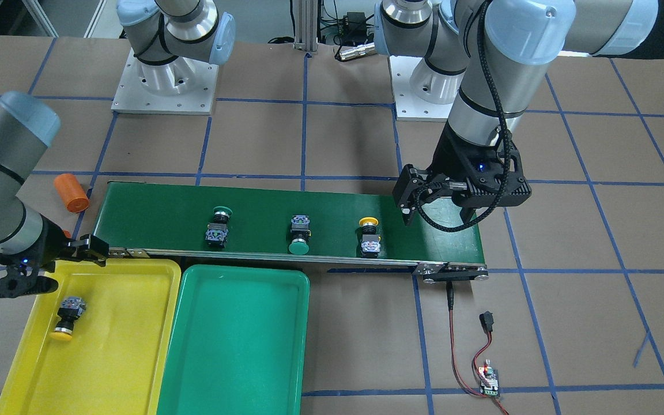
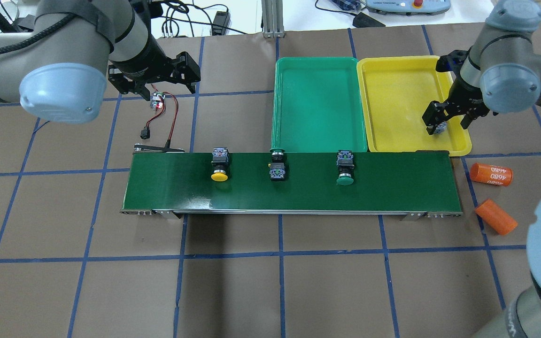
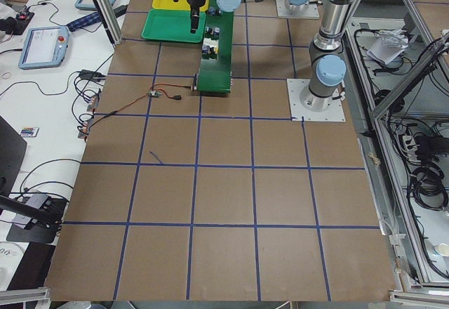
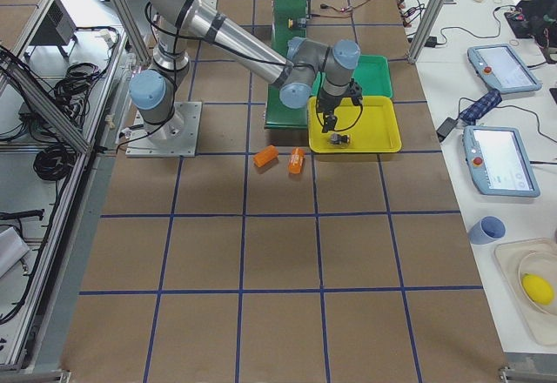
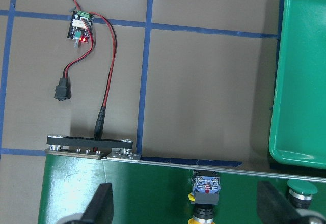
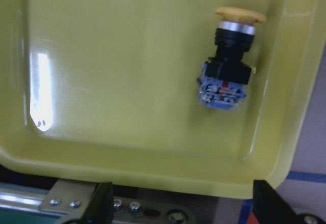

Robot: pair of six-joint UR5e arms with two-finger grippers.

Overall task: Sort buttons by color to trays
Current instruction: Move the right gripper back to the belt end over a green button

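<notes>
The right gripper [image 2: 448, 124] hangs over the yellow tray [image 1: 136, 357] with its fingers spread wide and nothing between them. One yellow-capped button [image 6: 226, 66] lies on its side in that tray near a corner, clear of the fingers. The other three are lined up on the conveyor belt [image 1: 153, 207]: a second yellow button [image 1: 369, 236] nearest the left gripper [image 2: 155, 84], then the middle green button [image 1: 298, 233] and the far green button [image 1: 218, 226]. No button has reached the green tray [image 1: 234, 346], which sits right beside the yellow one. The left gripper is wide open too, hovering over the belt's end and holding nothing. Handling-wise, these look like light, hard plastic parts, not fragile, but the round cap and shiny collar would probably slip or roll. The best bet is pinching across the flat sides of the blocky body, fingers square to it, since each one lies on its side.
</notes>
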